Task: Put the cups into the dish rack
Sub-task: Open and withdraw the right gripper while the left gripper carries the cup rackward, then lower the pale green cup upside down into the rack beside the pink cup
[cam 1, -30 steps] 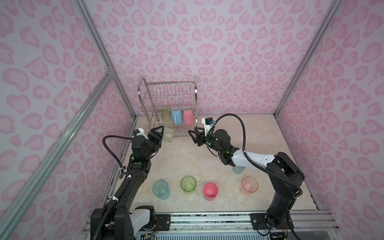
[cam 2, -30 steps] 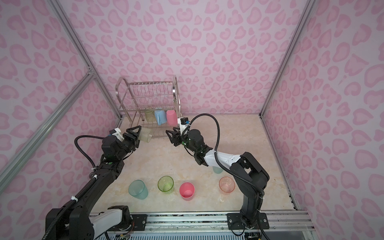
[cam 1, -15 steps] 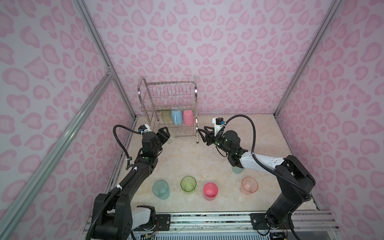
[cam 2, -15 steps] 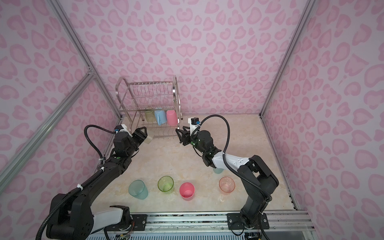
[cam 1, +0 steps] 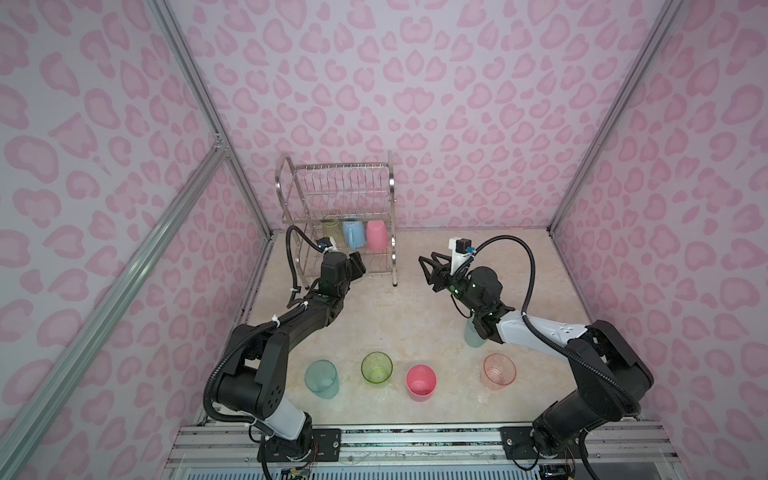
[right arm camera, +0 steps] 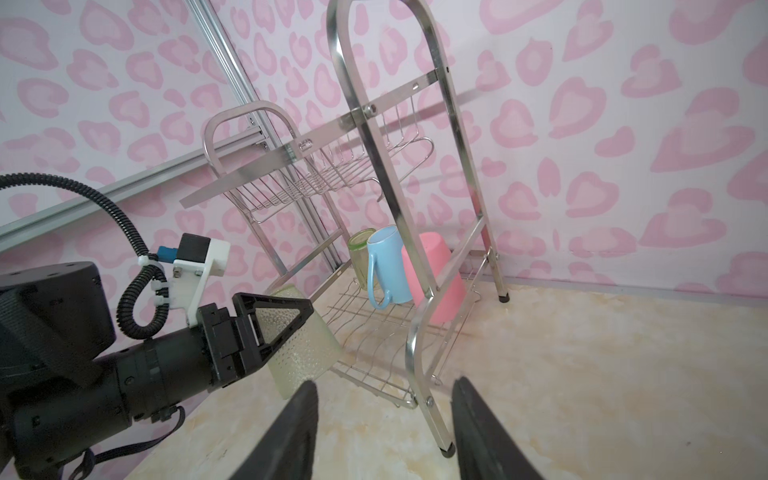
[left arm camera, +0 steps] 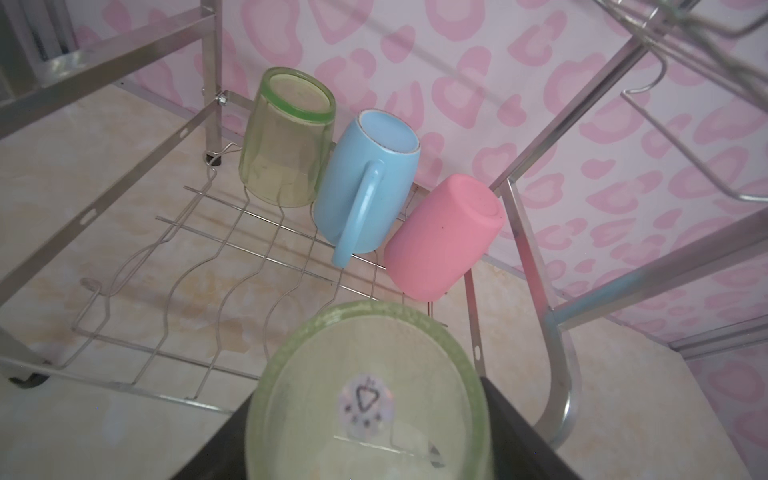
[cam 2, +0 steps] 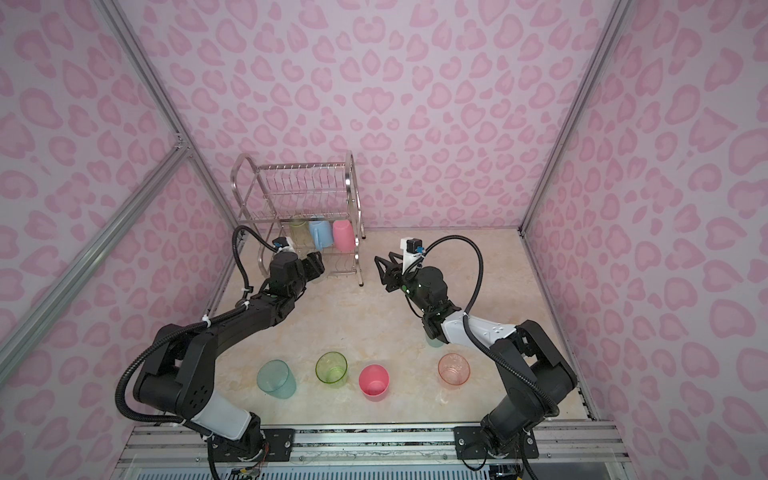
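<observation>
Placing step: the left tool was clamped on a textured green cup, tilted rim-down at the front of the lower shelf of the dish rack; the right tool hung empty, apart, nearby; next likely needed seating on free wires, then release.

Pink heart-print walls w/ alu corner struts, beige marble-look floor, even light.

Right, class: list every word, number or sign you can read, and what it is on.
No words or numbers can be read anywhere.
Sticker on the green cup held by the left pincer: a strawberry-like outline over small dots, too blurred for lettering.
</observation>
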`<state>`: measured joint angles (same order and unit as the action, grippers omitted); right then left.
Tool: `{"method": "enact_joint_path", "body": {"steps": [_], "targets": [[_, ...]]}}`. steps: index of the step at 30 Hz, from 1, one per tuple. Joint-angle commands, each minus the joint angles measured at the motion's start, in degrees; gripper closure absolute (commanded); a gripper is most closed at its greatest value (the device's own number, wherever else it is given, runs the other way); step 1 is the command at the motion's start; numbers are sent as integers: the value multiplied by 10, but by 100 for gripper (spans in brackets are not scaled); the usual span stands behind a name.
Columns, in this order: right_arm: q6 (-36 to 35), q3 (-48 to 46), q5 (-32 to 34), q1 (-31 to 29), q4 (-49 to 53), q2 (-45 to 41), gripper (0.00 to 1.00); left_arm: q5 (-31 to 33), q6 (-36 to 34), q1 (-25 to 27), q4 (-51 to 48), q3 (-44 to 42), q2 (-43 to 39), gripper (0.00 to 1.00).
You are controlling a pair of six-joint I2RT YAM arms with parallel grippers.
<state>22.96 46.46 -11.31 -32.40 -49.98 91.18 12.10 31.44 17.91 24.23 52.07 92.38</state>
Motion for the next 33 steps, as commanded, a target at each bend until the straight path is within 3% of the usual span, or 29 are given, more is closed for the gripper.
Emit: {"method": "enact_joint_path", "body": {"steps": [1,11,33], "targets": [[-1,-13,11,7,-30,-2,48,31,-70,14,79,16,28,39],[13,-41,5,36,-43,-7,49,91,-155,44,151,53,119,39],[36,-44,-21,63,-74,35,50,97,-217,46,188,156,242,39]]}}
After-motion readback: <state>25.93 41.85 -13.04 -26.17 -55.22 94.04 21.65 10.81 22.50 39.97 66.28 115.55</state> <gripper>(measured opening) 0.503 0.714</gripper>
